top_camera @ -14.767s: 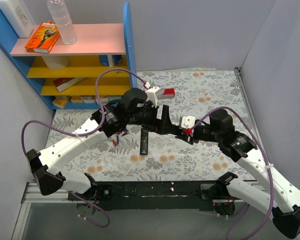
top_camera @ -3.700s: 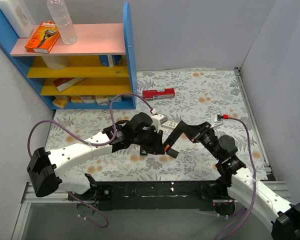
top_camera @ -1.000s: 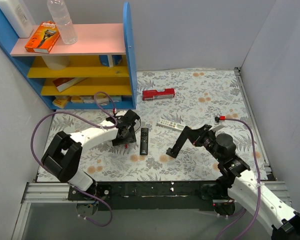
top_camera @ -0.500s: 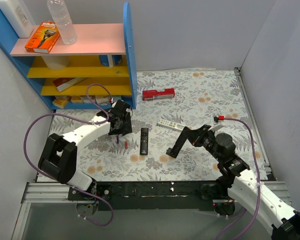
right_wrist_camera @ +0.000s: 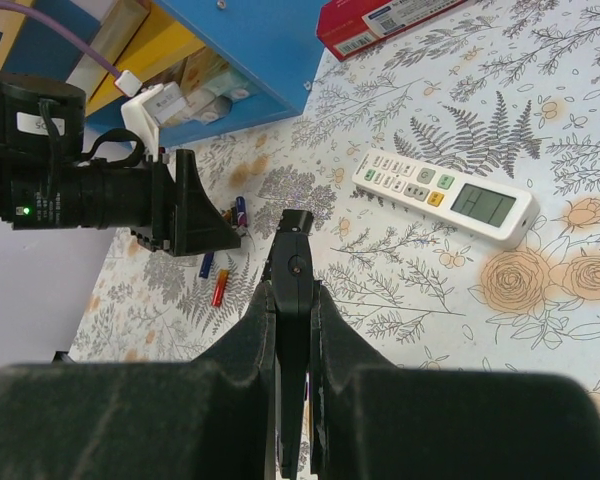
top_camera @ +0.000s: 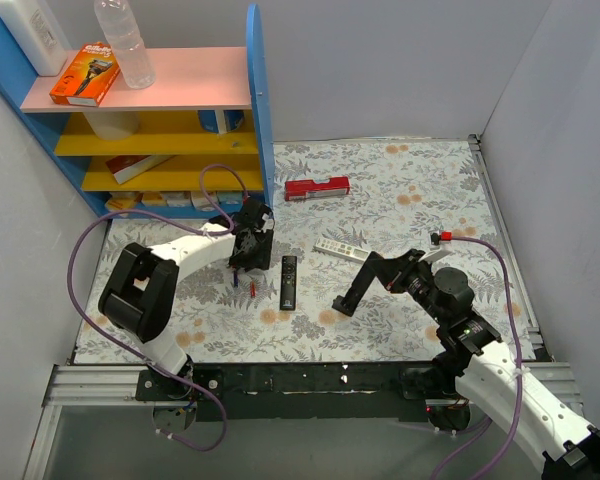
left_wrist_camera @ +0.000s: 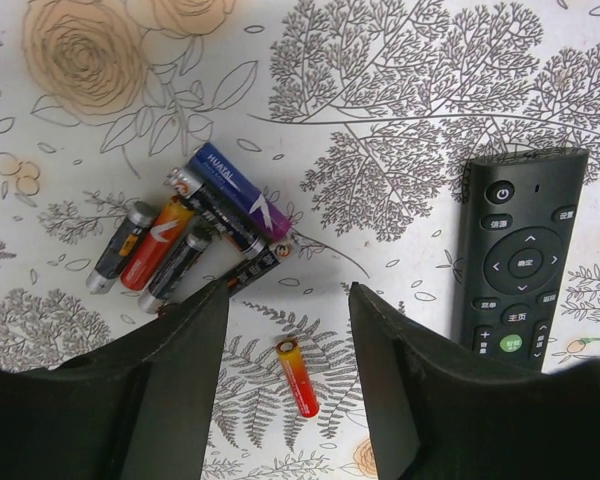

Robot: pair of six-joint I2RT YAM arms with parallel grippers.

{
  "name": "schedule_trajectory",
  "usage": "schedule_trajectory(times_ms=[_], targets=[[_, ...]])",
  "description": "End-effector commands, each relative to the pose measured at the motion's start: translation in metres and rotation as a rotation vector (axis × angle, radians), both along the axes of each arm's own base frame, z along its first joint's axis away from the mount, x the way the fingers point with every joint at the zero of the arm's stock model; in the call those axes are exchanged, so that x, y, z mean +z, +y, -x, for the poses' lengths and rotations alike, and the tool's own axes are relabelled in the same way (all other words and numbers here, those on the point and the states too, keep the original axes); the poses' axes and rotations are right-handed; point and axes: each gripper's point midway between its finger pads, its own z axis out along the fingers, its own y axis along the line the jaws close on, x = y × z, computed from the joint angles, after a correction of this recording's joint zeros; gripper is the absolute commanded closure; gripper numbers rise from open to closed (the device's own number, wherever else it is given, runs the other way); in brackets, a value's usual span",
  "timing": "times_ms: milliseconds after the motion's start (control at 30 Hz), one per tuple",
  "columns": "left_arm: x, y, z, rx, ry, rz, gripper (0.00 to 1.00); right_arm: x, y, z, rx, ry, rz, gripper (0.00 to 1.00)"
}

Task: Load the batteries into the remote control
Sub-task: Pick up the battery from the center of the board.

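Observation:
Several small batteries [left_wrist_camera: 190,235] with red, blue and black casings lie in a cluster on the floral table, and one red-and-yellow battery [left_wrist_camera: 297,375] lies apart from them. My left gripper [left_wrist_camera: 288,310] is open and hovers over that single battery, which shows between the jaws. In the top view the left gripper [top_camera: 248,248] is just above the batteries [top_camera: 244,283]. My right gripper [right_wrist_camera: 293,292] is shut on the plain black remote control [right_wrist_camera: 296,250] and holds it on edge above the table. In the top view the right gripper [top_camera: 378,272] holds this remote control [top_camera: 352,293] tilted down to the left.
A slim black remote with light markings [left_wrist_camera: 523,265] lies right of the batteries and shows in the top view [top_camera: 289,281]. A white remote [top_camera: 337,247] and a red box [top_camera: 317,187] lie further back. A blue shelf unit [top_camera: 258,120] stands at the back left.
My left gripper has moved down and to the left over the batteries. My right gripper holds the black remote control in the same place.

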Motion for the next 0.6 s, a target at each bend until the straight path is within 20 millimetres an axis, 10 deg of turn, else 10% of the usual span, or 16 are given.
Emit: schedule_trajectory(times_ms=[0, 567], targets=[[0.01, -0.014, -0.01, -0.046, -0.023, 0.041, 0.51, 0.03, -0.001, -0.004, -0.012, -0.076, -0.027, 0.99], [0.016, -0.005, -0.014, -0.005, -0.045, 0.004, 0.57, 0.03, 0.001, -0.006, -0.007, -0.074, -0.033, 0.99]])
